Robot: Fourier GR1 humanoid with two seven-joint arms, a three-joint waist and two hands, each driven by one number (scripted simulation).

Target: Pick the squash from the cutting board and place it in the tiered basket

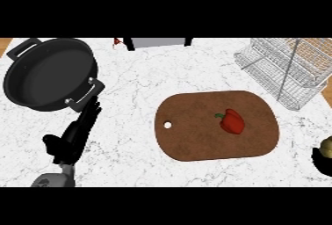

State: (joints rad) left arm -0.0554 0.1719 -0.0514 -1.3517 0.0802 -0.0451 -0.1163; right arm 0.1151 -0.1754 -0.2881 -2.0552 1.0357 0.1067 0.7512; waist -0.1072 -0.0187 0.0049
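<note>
Squash — rounded, in right hand

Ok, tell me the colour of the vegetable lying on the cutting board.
Red, with a small green stem: a bell pepper on the brown cutting board, seen in the head view.

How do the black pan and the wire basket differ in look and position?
The black pan is solid, dark and round, while the wire basket is open mesh, pale and angular. The pan lies at the counter's far left, near the left hand; the basket stands at the far right, beyond the cutting board. Both rest on the white marble counter.
</note>
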